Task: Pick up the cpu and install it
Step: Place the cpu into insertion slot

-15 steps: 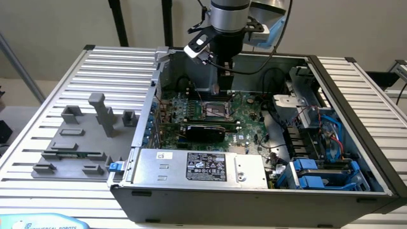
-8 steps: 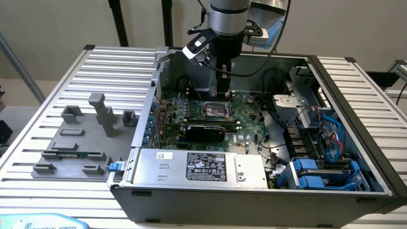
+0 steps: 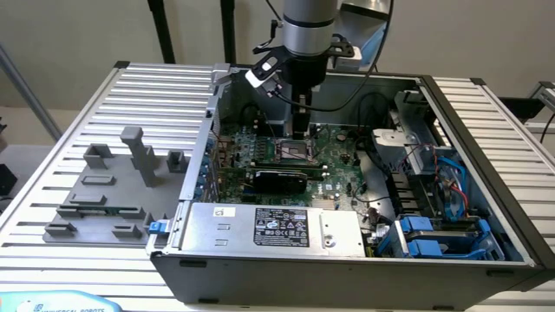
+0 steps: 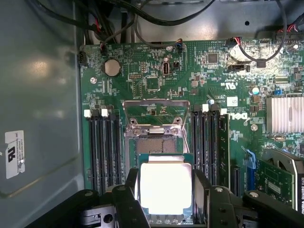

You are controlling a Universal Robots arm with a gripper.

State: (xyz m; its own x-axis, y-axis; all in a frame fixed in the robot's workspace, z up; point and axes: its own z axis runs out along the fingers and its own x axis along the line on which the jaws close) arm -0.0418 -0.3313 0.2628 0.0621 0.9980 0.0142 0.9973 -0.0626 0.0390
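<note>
While the arm reaches down into the open computer case, the exterior view has the gripper low over the motherboard, just above the processor socket toward the far side of the case. A metal power supply lies along the near wall. Grey fixture blocks stand on the slatted table, well apart at the exterior view's left.

From the wrist view, the cpu, silver-white top up, sits between the two black fingers, which pinch it by opposite edges. It overlaps the near part of the socket, whose load plate is flipped open. Memory slots flank the socket on both sides.
</note>
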